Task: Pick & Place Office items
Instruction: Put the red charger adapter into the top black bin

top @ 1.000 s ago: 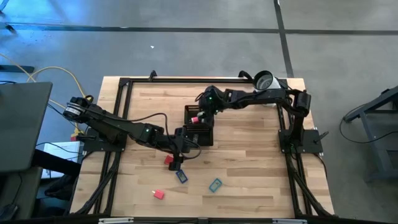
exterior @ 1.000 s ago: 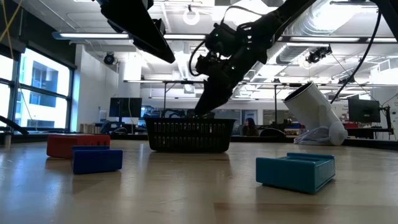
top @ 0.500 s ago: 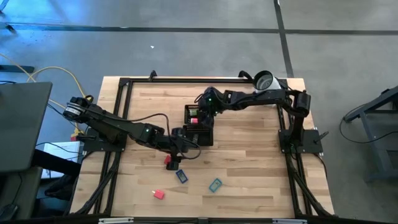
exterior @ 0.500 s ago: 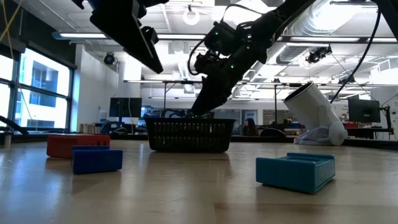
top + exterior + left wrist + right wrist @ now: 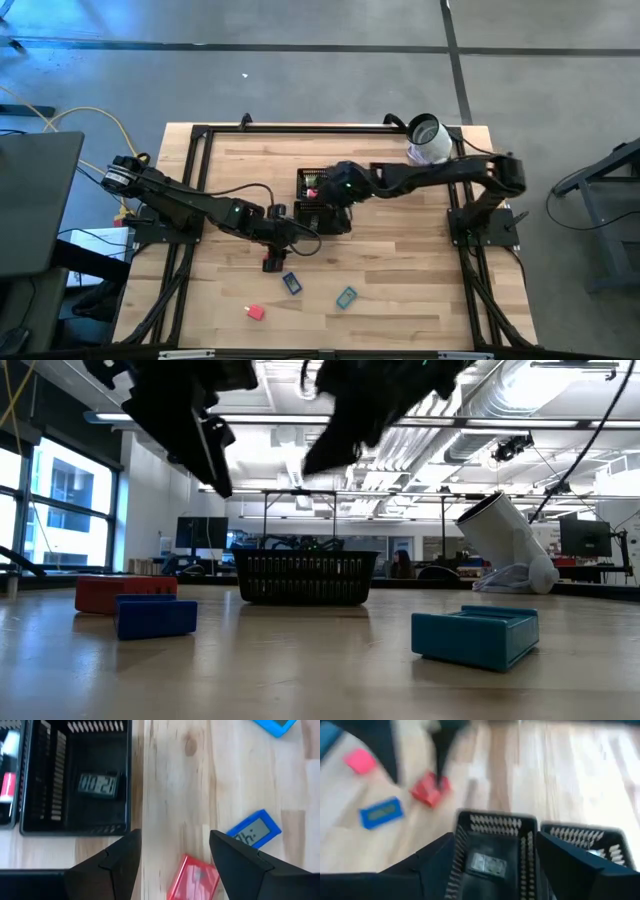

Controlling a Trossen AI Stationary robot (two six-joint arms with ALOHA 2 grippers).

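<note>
The black mesh tray (image 5: 305, 222) stands mid-table. One compartment holds a black item with a display (image 5: 97, 784); the other holds a red-and-white item (image 5: 7, 782). On the wood near the tray lie a red item (image 5: 194, 878), a blue item (image 5: 253, 832), a teal item (image 5: 346, 297) and a small red item (image 5: 254, 312). My left gripper (image 5: 175, 837) hangs open above the red item, pointing steeply down. My right gripper (image 5: 496, 840) is open and empty, raised above the tray (image 5: 495, 827).
A white-and-grey roll (image 5: 425, 140) leans at the table's far right corner, also seen in the low view as the roll (image 5: 505, 545). Black frame rails run along the table's edges. Bare wood lies to the right of the tray and along the near edge.
My right gripper has risen out of the tray and swung toward the table's near edge, staying above the tray. My left gripper has tipped further down over the red item. The items on the table have kept still.
</note>
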